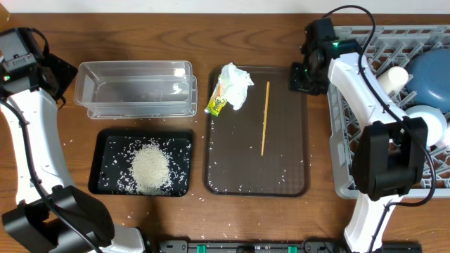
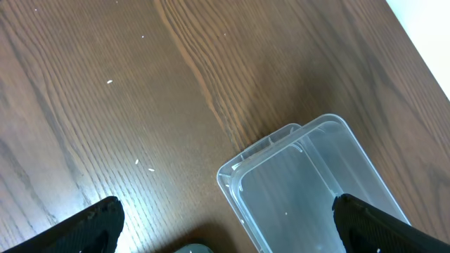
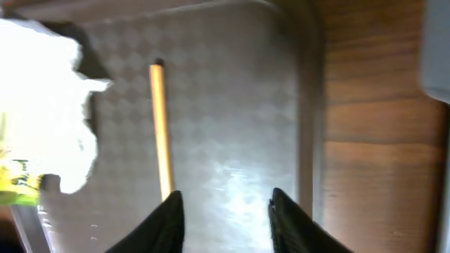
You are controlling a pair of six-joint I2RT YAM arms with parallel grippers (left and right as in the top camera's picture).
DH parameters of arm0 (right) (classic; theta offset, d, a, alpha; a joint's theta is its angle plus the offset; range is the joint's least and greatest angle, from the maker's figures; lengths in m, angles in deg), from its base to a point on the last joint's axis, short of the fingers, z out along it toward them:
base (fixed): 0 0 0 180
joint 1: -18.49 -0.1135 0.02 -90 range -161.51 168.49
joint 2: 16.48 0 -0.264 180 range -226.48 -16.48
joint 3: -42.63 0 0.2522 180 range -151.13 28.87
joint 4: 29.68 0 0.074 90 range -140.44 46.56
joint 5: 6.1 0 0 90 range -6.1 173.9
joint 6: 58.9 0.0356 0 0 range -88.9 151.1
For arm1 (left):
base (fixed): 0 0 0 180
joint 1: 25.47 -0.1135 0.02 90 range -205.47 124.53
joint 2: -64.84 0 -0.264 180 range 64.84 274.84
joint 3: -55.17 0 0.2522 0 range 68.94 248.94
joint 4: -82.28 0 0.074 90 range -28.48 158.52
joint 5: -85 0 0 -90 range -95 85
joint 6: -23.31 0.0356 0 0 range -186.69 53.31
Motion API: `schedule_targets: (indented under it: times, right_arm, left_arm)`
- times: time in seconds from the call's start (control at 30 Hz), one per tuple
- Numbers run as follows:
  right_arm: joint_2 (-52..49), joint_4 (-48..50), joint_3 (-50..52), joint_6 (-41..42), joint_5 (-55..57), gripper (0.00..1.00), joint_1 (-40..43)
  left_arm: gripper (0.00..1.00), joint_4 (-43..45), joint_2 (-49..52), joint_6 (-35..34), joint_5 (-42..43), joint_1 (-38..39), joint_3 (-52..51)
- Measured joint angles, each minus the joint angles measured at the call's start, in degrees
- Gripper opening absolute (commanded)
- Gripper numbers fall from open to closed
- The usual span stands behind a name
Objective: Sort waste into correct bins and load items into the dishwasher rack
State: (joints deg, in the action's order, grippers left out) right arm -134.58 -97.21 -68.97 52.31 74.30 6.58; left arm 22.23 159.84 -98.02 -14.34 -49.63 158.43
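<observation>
A crumpled white tissue [image 1: 236,84] and a yellow-green wrapper [image 1: 216,105] lie at the back left of the brown serving tray [image 1: 239,169]. The tissue [image 3: 42,105] also shows in the right wrist view. A pile of white rice [image 1: 150,169] sits in the black tray [image 1: 105,144]. Behind that tray stands the clear tub [image 1: 133,88], which holds nothing. In the grey dishwasher rack [image 1: 344,133] are the deep-blue plate [image 1: 430,76], a white cup [image 1: 394,77] and a pale bowl [image 1: 427,123]. My right gripper [image 3: 225,211] hangs open over the brown tray's back right corner. My left gripper [image 2: 228,228] is wide open at the tub's [image 2: 309,190] left end.
A wooden chopstick [image 1: 264,118] lies lengthwise on the brown tray, just left of my right gripper's fingers [image 3: 169,218]. Stray rice grains dot the brown tray and the wooden table [image 1: 77,161]. The rack takes up the table's right side.
</observation>
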Motion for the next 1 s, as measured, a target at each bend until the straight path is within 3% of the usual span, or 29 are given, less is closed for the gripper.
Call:
schedule_targets:
  times: [0.47,0.8,1.0]
  right_arm:
    - [-1.6,5.4,4.3,6.8,10.2,0.41,-14.3]
    - [-5.9,5.6,4.6,9.2,15.1,0.43,-15.2]
    - [-8.0,5.8,4.6,9.5,15.1,0.35,-14.4]
  left_arm:
    - [0.98,0.0,0.0,0.0,0.0,0.0,0.0]
    - [0.98,0.0,0.0,0.0,0.0,0.0,0.0]
    - [0.98,0.0,0.0,0.0,0.0,0.0,0.0]
